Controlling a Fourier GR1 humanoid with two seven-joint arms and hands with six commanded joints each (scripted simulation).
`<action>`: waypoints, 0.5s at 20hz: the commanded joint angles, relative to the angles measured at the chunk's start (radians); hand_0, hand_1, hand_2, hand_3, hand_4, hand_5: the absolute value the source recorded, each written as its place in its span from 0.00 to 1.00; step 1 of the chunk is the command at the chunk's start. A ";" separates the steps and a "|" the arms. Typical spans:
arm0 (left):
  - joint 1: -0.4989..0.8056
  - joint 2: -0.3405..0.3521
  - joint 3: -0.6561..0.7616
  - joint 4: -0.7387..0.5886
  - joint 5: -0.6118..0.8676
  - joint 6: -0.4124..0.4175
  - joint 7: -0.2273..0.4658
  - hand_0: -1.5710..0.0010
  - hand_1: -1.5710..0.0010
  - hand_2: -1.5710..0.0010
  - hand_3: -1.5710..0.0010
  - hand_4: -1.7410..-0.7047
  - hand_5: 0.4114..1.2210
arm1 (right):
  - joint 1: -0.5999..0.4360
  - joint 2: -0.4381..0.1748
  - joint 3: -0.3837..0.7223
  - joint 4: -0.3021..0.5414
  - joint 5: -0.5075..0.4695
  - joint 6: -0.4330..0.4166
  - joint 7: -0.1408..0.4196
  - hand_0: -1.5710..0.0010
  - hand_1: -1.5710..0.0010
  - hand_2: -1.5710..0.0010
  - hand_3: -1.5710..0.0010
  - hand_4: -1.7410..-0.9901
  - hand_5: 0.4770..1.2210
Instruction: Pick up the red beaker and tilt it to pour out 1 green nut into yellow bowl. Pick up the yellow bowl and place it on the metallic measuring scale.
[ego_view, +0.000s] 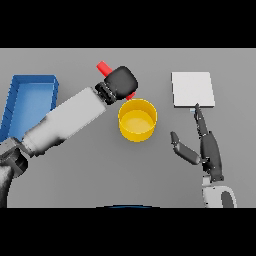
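Left hand (120, 82) has its fingers wrapped around the red beaker (104, 67), holding it tilted just above the far rim of the yellow bowl (137, 120), which sits mid-table. Right hand (206, 145) rests with fingers straight and relaxed, tips touching the near edge of the metallic measuring scale (193, 89). Blue bin (31, 92) sits far left.

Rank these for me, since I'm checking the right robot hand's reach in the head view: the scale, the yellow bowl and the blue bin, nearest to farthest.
From the right robot hand:
1. Scale, just beyond its fingertips at far right.
2. Yellow bowl, at centre, to the hand's left.
3. Blue bin, at the far left edge.
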 joint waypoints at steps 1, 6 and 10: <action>-0.018 0.002 -0.022 0.003 -0.014 -0.012 -0.002 0.00 0.00 0.00 0.00 0.02 1.00 | -0.004 -0.001 -0.001 0.005 -0.002 0.002 -0.003 1.00 1.00 1.00 1.00 0.73 0.23; -0.087 -0.010 -0.148 0.068 -0.079 0.009 -0.058 0.00 0.00 0.00 0.00 0.01 1.00 | -0.023 -0.005 -0.015 0.011 -0.007 -0.005 0.016 1.00 1.00 1.00 1.00 0.75 0.21; -0.146 -0.022 -0.260 0.088 -0.151 0.023 -0.079 0.00 0.00 0.00 0.00 0.01 1.00 | -0.013 -0.001 -0.011 0.001 -0.005 -0.007 0.026 1.00 1.00 1.00 1.00 0.77 0.20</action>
